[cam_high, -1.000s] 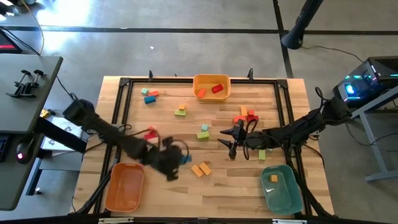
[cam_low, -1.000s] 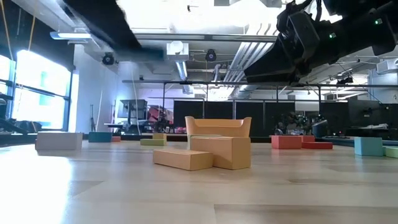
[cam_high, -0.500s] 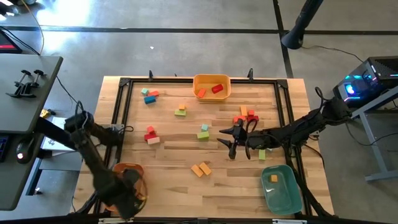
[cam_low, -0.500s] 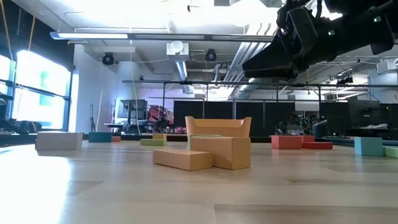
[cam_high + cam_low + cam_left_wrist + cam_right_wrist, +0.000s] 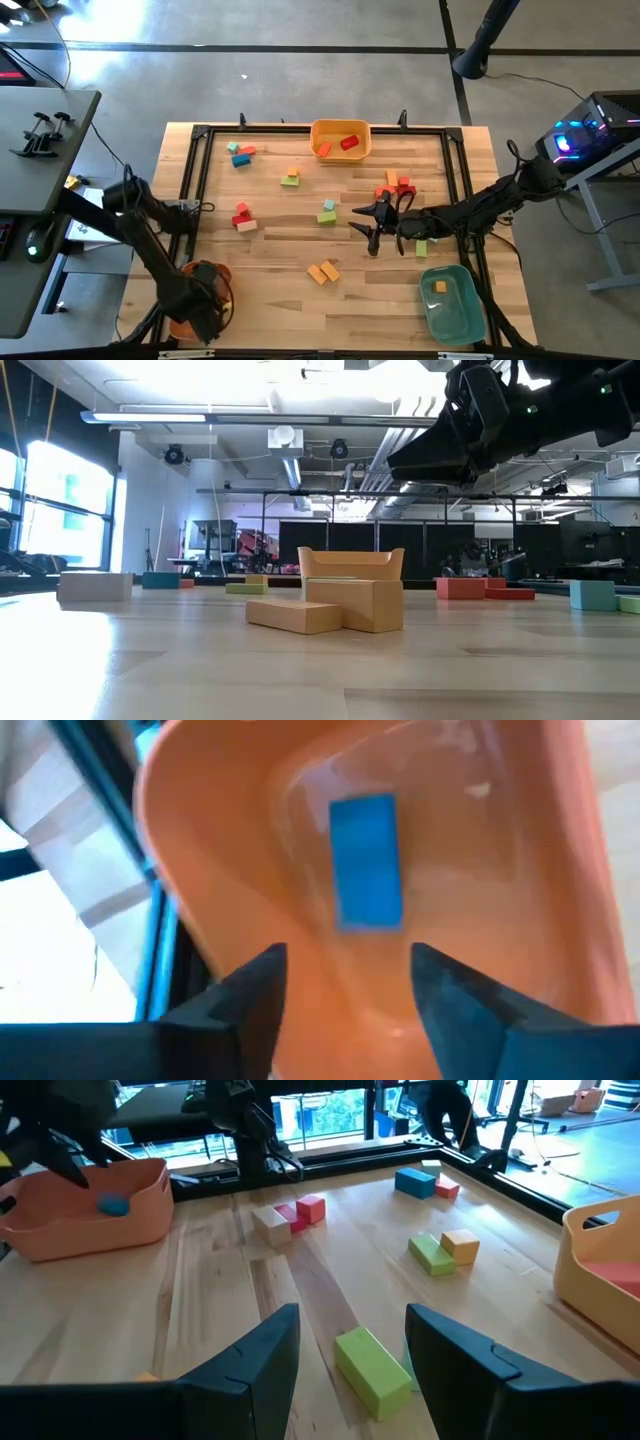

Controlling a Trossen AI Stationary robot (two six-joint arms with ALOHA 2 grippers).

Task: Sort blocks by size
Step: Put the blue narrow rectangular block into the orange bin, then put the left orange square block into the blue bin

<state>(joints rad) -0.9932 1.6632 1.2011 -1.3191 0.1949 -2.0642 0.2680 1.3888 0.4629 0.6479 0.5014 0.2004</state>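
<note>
1. Since a second ago the left arm swung from mid-table to the near-left corner; the left gripper (image 5: 203,312) now hangs over the orange bin (image 5: 181,322) there. Right arm has not shifted.
2. Wooden table (image 5: 280,300): three bins on it. A second orange bin (image 5: 340,139) sits at the far edge, centre; a teal bin (image 5: 452,303) sits near-right.
3. Left gripper fingers (image 5: 250,995) stand apart, nothing between them. In the left wrist view a blue block (image 5: 367,861) lies flat on the bin floor, clear of both fingers.
4. Right gripper (image 5: 372,222) hovers right of table centre, fingers (image 5: 265,1355) apart and empty. A green bar (image 5: 372,1370) lies on the wood just ahead of them.
5. Far orange bin holds a red block (image 5: 349,142) and an orange block (image 5: 324,149). Teal bin holds one small orange cube (image 5: 440,286).
6. Loose blocks:
   - two orange bars (image 5: 322,271), touching, near centre
   - two red and one pink, left
   - teal beside green (image 5: 327,213), centre
   - orange beside green (image 5: 290,177), further back
   - teal and red group (image 5: 241,154), far left
   - red and orange cluster (image 5: 396,185), right of centre.
</note>
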